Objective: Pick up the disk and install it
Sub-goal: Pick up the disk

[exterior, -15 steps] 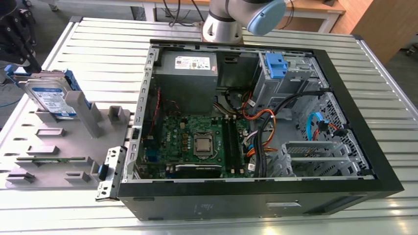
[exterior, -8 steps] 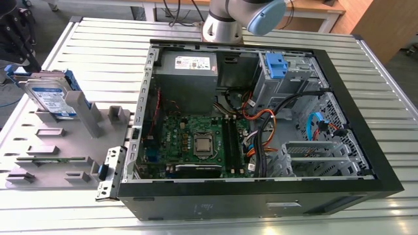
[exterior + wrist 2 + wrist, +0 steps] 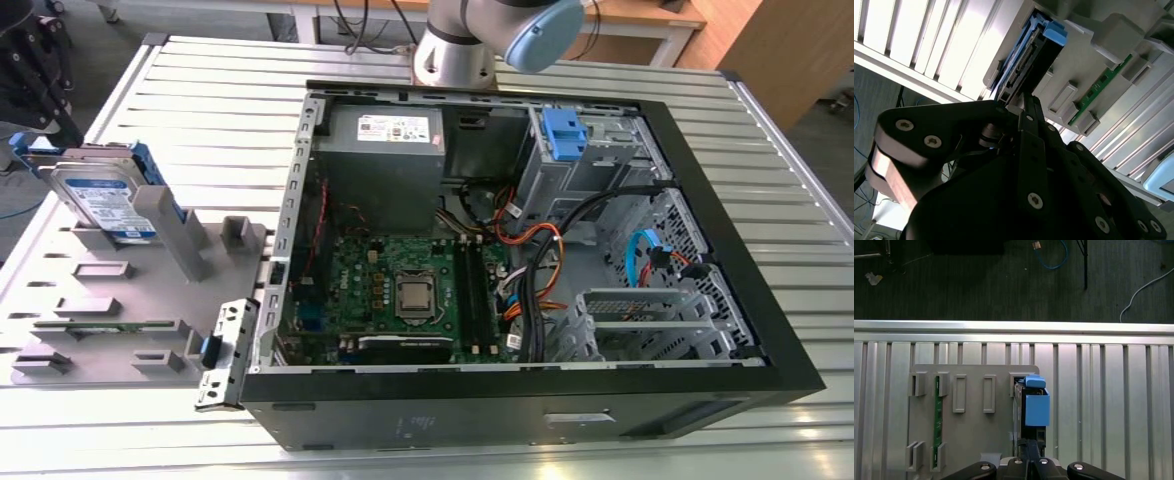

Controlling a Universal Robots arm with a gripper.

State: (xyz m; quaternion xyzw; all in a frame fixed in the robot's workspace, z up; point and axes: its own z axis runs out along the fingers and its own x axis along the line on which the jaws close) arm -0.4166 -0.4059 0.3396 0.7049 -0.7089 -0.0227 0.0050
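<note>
The disk (image 3: 107, 205) is a silver drive with a white-and-blue label. It stands on edge in a slot of the grey holder plate (image 3: 120, 290) at the exterior view's left. In both wrist views its blue carrier frame (image 3: 1036, 407) (image 3: 1054, 31) faces the camera. My gripper (image 3: 1029, 447) (image 3: 1026, 102) is in line with the disk's edge and apart from it. Its black fingers are shut together with nothing between them. Nothing touches the disk in the exterior view.
An open computer case (image 3: 534, 385) lies on the slatted metal table (image 3: 801, 180), with motherboard, cables, a grey power-supply box (image 3: 387, 130) and a blue latch (image 3: 561, 130) at the drive cage. A green memory stick (image 3: 937, 420) stands in the holder plate. The arm's base (image 3: 461, 45) is behind the case.
</note>
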